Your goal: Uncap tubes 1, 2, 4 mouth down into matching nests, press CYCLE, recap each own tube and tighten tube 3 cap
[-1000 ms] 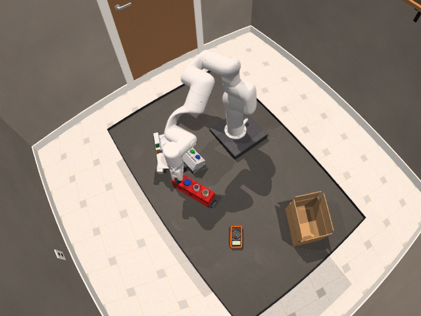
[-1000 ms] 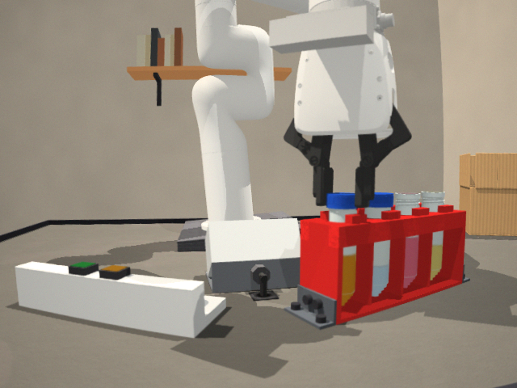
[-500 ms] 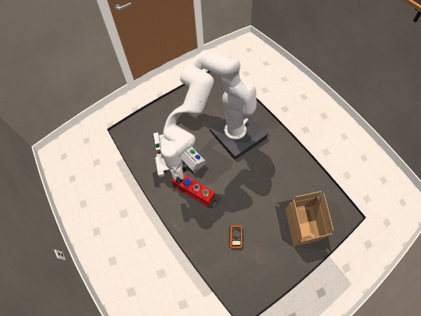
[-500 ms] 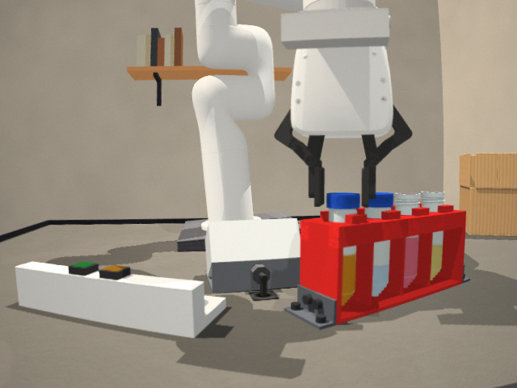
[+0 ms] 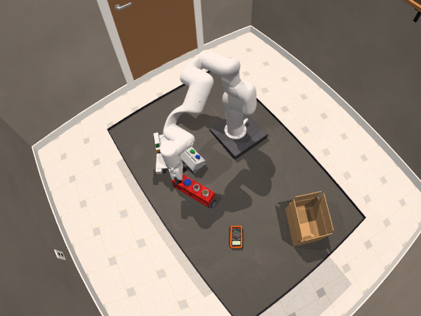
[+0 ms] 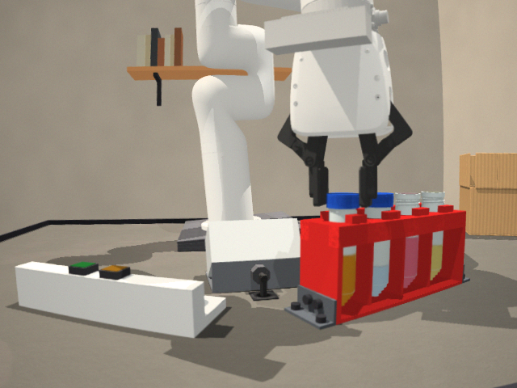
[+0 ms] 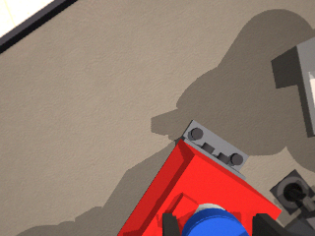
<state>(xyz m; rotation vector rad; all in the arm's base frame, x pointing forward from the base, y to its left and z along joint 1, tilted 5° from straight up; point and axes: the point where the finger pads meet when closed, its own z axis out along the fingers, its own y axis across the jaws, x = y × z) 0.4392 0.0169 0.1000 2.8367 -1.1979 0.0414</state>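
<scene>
Gripper (image 6: 342, 196) fingers part-open, straddling the round blue cap (image 6: 342, 200) on the end tube, not clamping it. Boxy glossy red rack (image 6: 321, 267) on a grey bolted foot; clear tubes, smooth finish. No legible markings.

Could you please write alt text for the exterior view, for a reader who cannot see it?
A white robot arm's gripper hangs over a red tube rack, its black jaws open either side of the leftmost blue cap. The next tube also has a blue cap; the two on the right are uncapped. A white tray with green and amber lamps lies left.
</scene>
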